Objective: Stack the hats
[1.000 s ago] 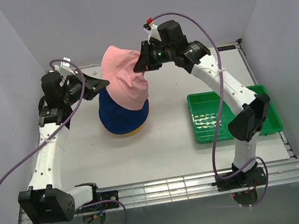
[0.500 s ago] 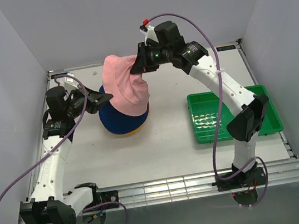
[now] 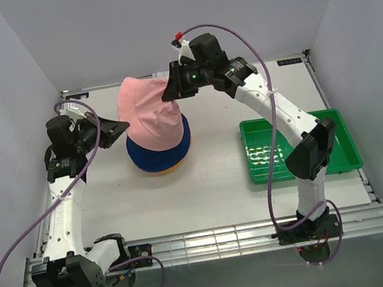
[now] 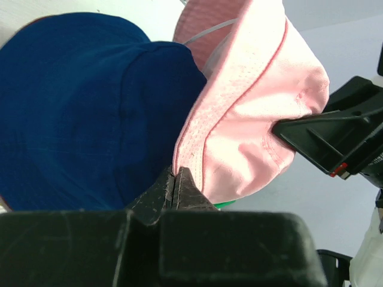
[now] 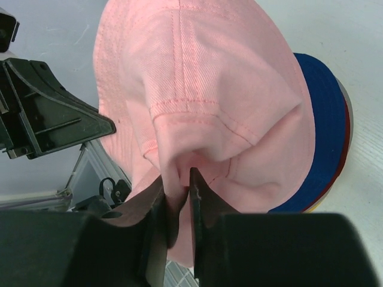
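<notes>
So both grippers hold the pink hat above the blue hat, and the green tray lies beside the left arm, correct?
No: the green tray lies beside the right arm, as the top external view shows. The left gripper and right gripper do hold the pink hat above the blue hat.

No text can be read in any view. A small dark label [image 3: 287, 62] at the table's [image 3: 219, 182] 1 o'clock edge is too small to read.
</notes>
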### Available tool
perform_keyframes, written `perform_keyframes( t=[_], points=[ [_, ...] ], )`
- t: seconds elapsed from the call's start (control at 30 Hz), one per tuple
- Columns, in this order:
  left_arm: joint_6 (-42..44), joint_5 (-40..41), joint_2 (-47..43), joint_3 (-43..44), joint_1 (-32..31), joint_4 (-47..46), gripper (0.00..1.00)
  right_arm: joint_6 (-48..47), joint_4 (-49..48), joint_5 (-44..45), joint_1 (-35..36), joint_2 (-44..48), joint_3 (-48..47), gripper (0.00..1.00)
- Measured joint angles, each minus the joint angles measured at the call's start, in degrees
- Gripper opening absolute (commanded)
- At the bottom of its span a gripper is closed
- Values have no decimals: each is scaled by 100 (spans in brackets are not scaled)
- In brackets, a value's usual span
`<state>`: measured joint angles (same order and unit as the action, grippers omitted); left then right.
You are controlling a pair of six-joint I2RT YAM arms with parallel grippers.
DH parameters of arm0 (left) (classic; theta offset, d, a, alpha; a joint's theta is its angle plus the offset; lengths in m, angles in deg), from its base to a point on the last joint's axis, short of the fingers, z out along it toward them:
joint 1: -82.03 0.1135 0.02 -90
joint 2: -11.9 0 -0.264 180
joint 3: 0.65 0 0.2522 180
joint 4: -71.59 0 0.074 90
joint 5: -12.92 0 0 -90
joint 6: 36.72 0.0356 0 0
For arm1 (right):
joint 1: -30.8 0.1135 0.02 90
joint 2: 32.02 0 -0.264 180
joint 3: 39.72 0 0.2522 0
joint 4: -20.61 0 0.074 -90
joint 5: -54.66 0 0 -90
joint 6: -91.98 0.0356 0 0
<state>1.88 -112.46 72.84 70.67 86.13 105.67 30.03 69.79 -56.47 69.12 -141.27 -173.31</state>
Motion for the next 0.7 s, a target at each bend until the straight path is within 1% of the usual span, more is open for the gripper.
perform_keyframes(
  t=[0.03,0.07,0.17,0.27,0.37,0.4,0.5,0.7],
  points=[
    [37,0,4,-9,52,22,0,0,-13,2,7,0,2,25],
    [83,0,9,-26,120,48,0,-9,-52,11,7,0,4,30],
    [177,-11,26,-103,326,68,0,-11,-144,31,4,0,39,36],
    [234,-83,70,-271,494,4,0,-15,-190,46,4,0,74,45],
    [249,-160,96,-509,581,-74,0,-24,-249,46,4,2,74,51],
    [251,-186,107,-577,599,-114,0,-28,-260,46,4,2,76,56],
    [254,-284,125,-782,662,-310,0,-48,-313,61,2,39,201,64],
    [269,-540,138,-1180,817,-743,0,-59,-509,79,-46,247,745,67]
  ],
)
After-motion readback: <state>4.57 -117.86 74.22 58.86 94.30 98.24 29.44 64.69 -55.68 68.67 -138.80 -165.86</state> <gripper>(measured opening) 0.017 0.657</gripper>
